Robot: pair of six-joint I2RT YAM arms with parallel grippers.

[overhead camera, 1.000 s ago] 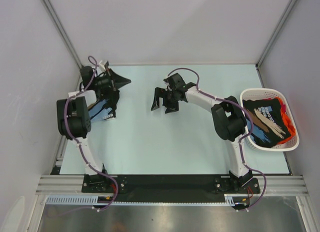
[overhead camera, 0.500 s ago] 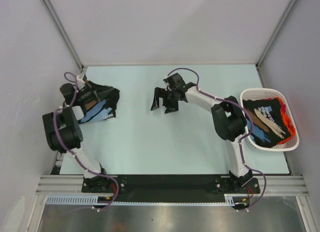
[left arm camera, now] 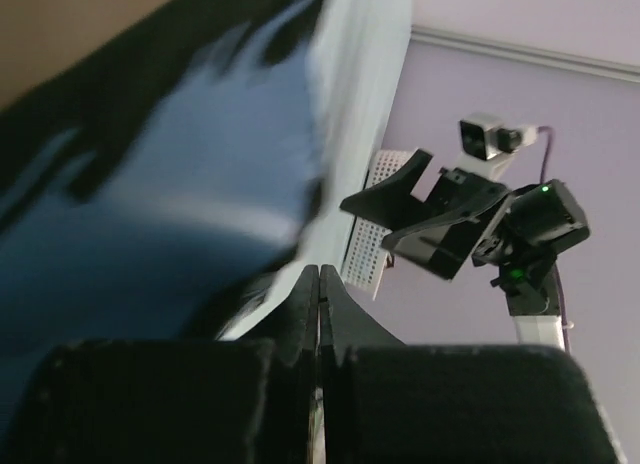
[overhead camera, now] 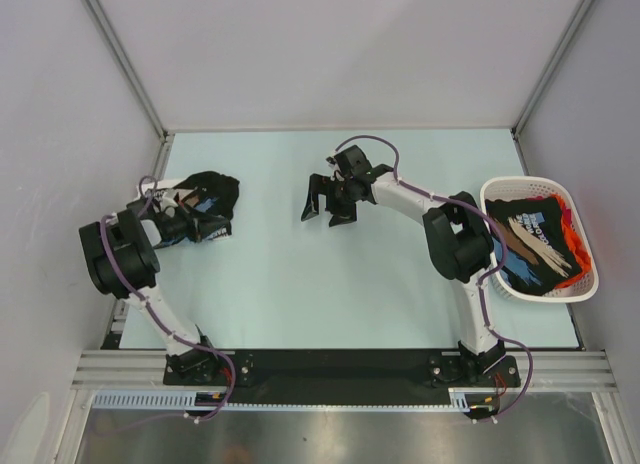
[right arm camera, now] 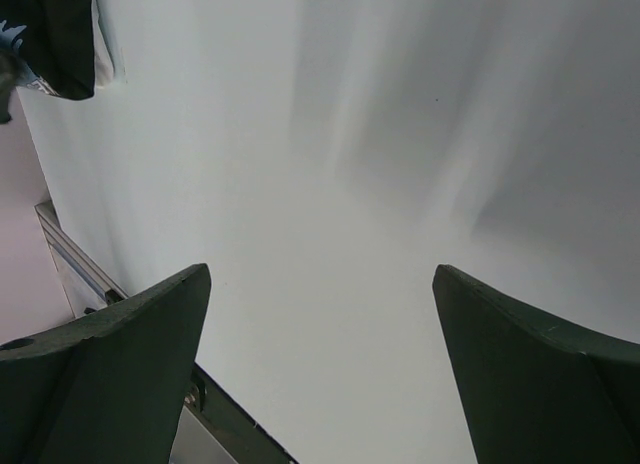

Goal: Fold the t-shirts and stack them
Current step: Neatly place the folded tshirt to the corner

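Tee (overhead camera: 212, 192) is sitting bunched at the left of the table (overhead camera: 300, 274), and your left gripper (overhead camera: 188, 222), fingers closed, is dropping low against it while your right gripper (overhead camera: 328, 206) is hovering wide open mid-table, with folding already under way.

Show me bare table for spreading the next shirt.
Biggest free patch: the table centre and near side, between the dark shirt and the basket, nearer than the open right gripper. The far strip is also bare. Crowded: far left, left gripper at the shirt; right edge, basket.
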